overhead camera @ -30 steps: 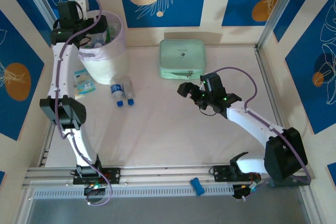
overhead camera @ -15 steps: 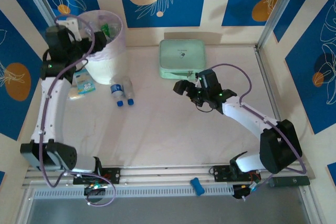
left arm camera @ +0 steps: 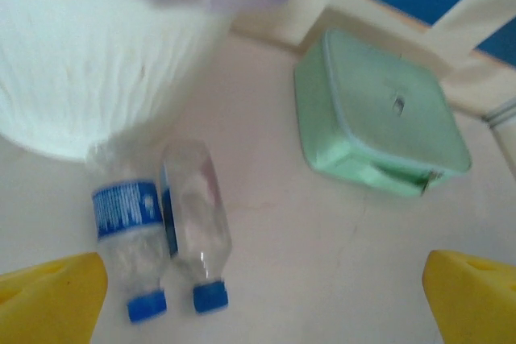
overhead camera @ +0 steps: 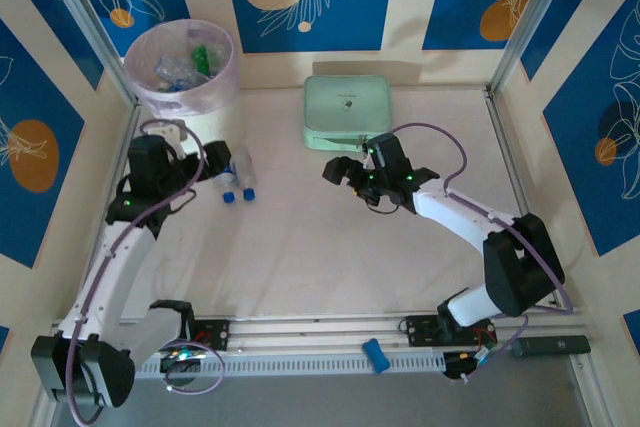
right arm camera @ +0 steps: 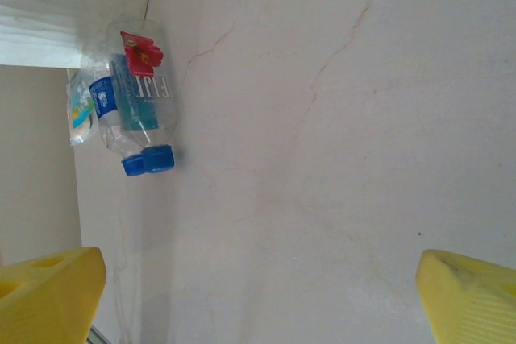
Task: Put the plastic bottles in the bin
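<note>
Looking down from the top external camera, the bin (overhead camera: pixel 226 72) stands at the far left corner of the table (overhead camera: pixel 300 247) with several plastic bottles (overhead camera: pixel 183 67) already inside. Two more bottles (overhead camera: pixel 232 175) lie side by side on the table, close against the bin's foot, caps toward the near edge. The left gripper (overhead camera: pixel 190 169) hovers just beside that pair, jaws spread and empty. The right gripper (overhead camera: pixel 343 169) hangs near the mint green case (overhead camera: pixel 347 112), well apart from the pair, likewise spread with nothing in it.

In the left wrist view the yellow fingers (left arm camera: pixel 48 300) sit wide at the frame's lower corners. Ahead of them lie a blue-labelled bottle (left arm camera: pixel 127 231) and a clearer bottle (left arm camera: pixel 193 219), touching each other. Their walls look crumpled and see-through, so they are probably empty, though the blur makes that uncertain. I judge them light, thin, easily dented, and apt to roll or skid on the smooth top. The best hold would be across the middle of one body, jaws square to its long axis, pressing gently. The cap and neck are stiffer but narrow.

In the right wrist view the same pair (right arm camera: pixel 137 110) lies far off beside the bin's wall, and the gripper's wide-set fingers (right arm camera: pixel 48 296) are bare.
</note>
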{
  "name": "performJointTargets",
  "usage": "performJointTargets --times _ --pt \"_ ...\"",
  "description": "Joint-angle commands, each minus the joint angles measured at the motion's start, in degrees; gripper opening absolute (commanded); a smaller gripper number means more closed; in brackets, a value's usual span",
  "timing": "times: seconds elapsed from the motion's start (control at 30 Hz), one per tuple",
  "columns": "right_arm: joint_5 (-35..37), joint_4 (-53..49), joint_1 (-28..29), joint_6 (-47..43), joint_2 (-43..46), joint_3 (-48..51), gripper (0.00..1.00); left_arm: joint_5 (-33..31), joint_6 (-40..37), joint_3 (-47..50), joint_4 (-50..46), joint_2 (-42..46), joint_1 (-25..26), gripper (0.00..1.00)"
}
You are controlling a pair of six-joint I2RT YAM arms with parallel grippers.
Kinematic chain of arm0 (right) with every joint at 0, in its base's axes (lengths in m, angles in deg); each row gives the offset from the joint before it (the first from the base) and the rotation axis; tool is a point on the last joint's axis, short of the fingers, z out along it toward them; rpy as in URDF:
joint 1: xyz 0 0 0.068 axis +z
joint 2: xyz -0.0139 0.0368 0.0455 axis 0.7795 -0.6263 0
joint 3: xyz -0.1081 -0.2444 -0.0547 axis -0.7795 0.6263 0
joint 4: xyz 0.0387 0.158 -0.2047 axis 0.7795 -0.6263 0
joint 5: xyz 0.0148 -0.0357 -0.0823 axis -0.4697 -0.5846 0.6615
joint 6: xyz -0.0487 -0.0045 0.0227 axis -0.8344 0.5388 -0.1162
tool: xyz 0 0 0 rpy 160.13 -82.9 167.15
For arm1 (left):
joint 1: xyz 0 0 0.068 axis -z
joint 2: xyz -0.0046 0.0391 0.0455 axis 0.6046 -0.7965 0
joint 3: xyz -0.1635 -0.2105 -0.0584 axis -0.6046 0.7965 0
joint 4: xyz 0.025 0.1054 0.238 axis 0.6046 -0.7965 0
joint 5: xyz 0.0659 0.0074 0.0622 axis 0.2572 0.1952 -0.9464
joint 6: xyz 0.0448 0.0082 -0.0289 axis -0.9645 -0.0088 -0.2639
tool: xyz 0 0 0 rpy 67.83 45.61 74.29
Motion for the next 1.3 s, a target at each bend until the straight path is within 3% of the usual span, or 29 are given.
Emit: performJointTargets --times 0.0,0.27,0.57,0.83,1.27 --pt "-1.3 0.2 1.0 -0.3 -1.0 -2.0 0.99 -4.4 3.2 5.9 2.7 0.8 2.5 1.00" --pt "0.2 -1.0 1.9 -0.4 -0.5 -2.4 0.99 -11.1 3.0 12.2 8.9 -4.9 5.7 1.00" --pt "2.3 -1.8 2.2 -0.1 2.4 -0.6 0.99 -13.2 -3.6 4.9 9.4 -22.1 5.8 0.97" --pt "3.9 -2.9 1.6 -0.7 5.6 1.3 0.99 -18.5 -6.4 2.2 10.8 -30.0 4.8 0.91" --pt "5.0 -3.7 0.5 -0.5 8.4 2.8 0.99 -14.9 -5.3 -5.5 9.5 -40.9 2.7 0.79"
